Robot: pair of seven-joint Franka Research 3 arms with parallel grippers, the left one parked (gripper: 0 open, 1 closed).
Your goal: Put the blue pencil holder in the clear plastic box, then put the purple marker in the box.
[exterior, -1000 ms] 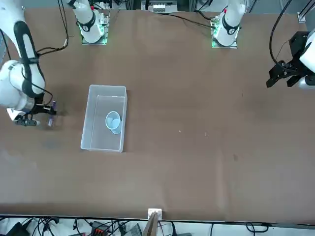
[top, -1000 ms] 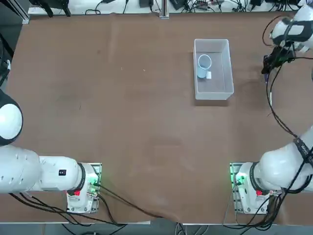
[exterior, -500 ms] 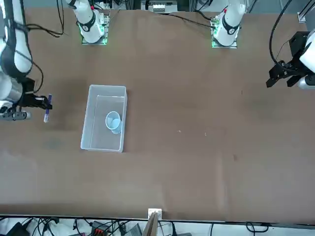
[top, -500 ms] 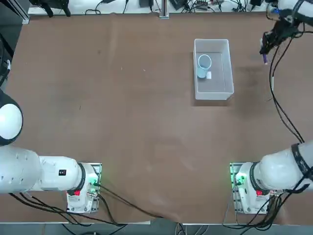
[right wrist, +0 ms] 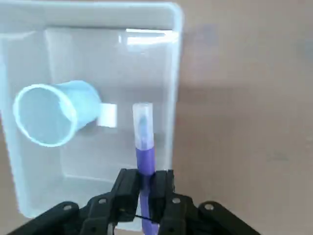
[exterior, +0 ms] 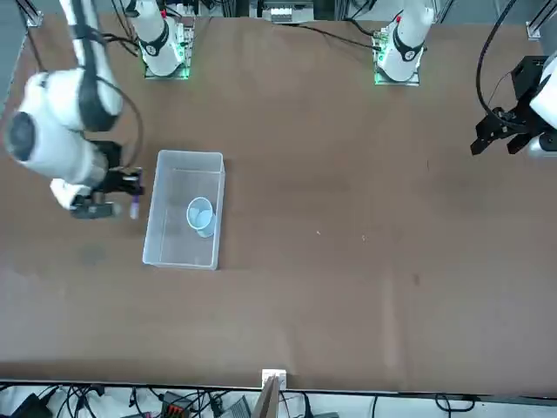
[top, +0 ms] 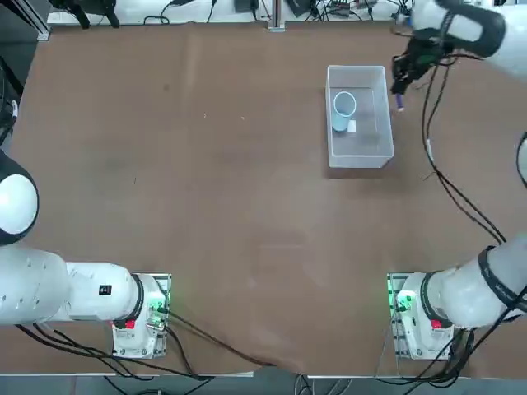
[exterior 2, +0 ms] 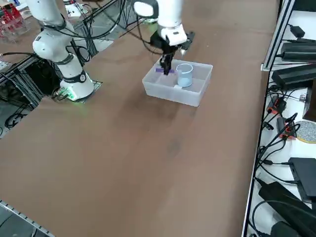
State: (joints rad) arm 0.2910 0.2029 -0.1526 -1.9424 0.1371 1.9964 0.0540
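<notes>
My right gripper (right wrist: 145, 196) has moved nearer the clear plastic box (right wrist: 168, 122), fingers pinching the purple marker (right wrist: 145, 161). Next I go over the box and let go.

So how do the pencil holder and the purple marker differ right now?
The pencil holder is a wide, hollow light-blue cup; the purple marker is a thin stick with a whitish tip. The pencil holder lies inside the clear plastic box; the purple marker is gripped in the right gripper, not yet set down there. Both are small and longish.
</notes>
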